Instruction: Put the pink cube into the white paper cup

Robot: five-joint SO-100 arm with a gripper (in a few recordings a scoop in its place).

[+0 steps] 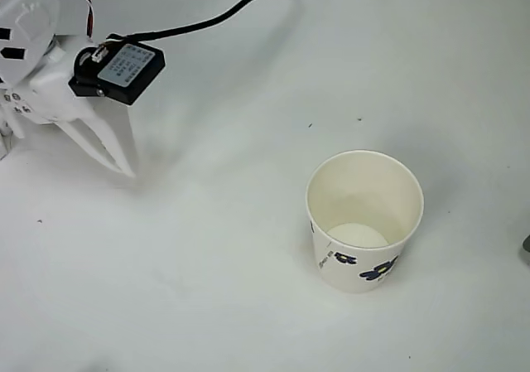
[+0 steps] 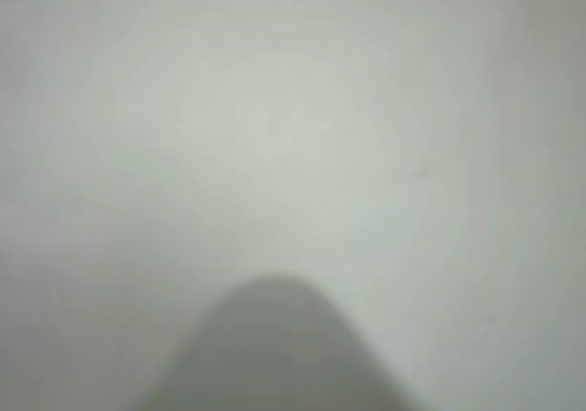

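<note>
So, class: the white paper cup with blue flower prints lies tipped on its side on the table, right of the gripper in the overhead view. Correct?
Not quite. The overhead view shows the white paper cup standing upright, its mouth open upward. The rest holds: blue flower prints, on the table, right of the gripper.

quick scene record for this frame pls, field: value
cup: white paper cup, upright, right of centre in the overhead view
cup contents: pale bare bottom, nothing pink inside
gripper: gripper upper left, white fingers meeting at the tips, holding nothing
gripper to cup: well apart
wrist camera: black module with a black cable
table: white table
wrist view: blurred pale surface, dark blur at bottom
</note>
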